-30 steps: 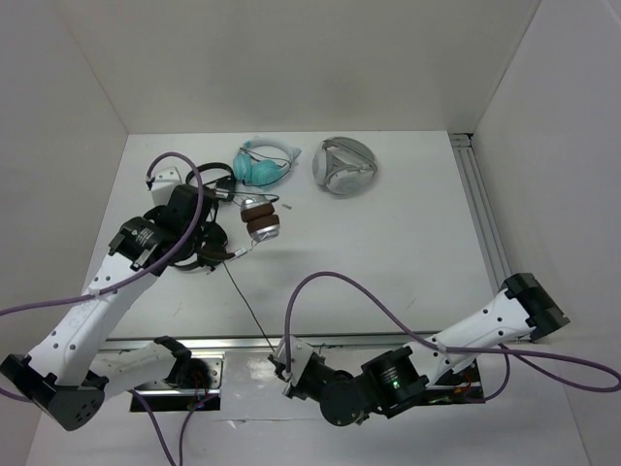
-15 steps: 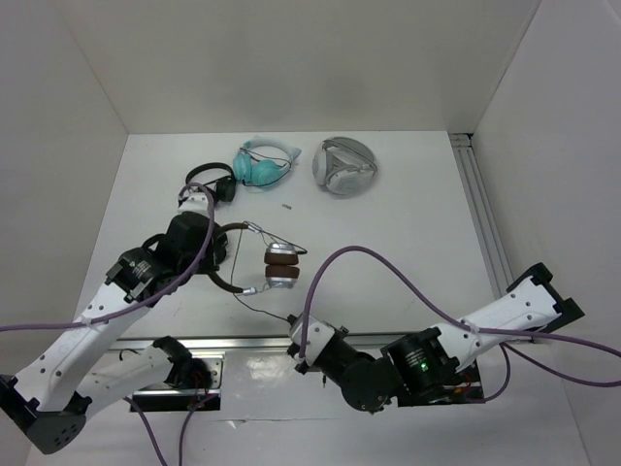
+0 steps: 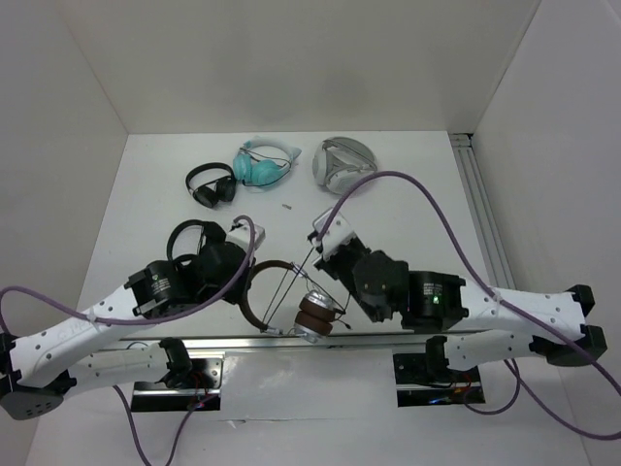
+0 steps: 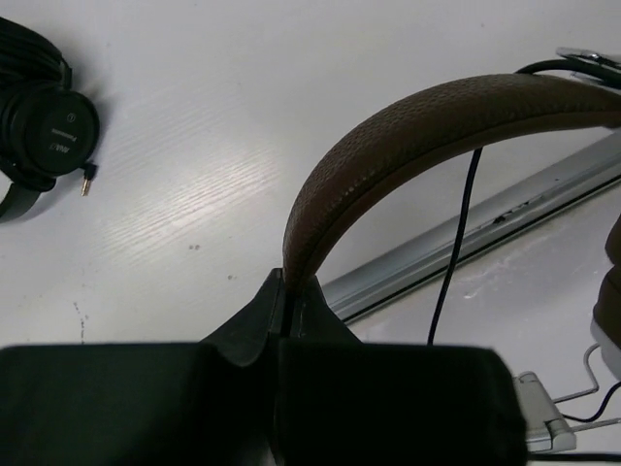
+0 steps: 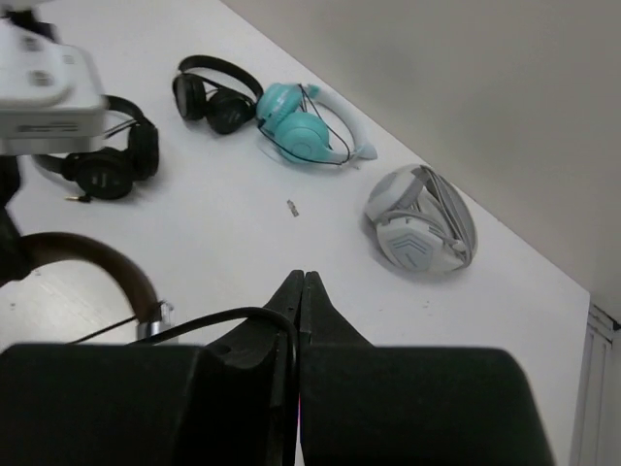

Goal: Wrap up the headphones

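The brown headphones (image 3: pixel 291 296) hang near the table's front edge, held in the air by both arms. My left gripper (image 3: pixel 245 284) is shut on the dark brown headband (image 4: pixel 417 136), which arcs up and right from the jaws. The brown pads and silver cups (image 3: pixel 318 317) hang at the right end. My right gripper (image 3: pixel 320 240) is shut on the thin black cable (image 5: pixel 209 318), which loops from its jaws down to the left. The cable also runs across the headband (image 3: pixel 291 282).
Black headphones (image 3: pixel 211 183) lie at the back left, and a second black pair (image 5: pixel 102 160) lies beside my left arm. Teal headphones (image 3: pixel 262 162) and silver-grey headphones (image 3: pixel 344 165) lie at the back. A small plug piece (image 3: pixel 286 206) lies mid-table. A metal rail (image 4: pixel 485 228) runs along the front edge.
Both arms have moved: the left carried the brown headphones toward the front edge, and the right swung up from the front edge to above them with the cable.
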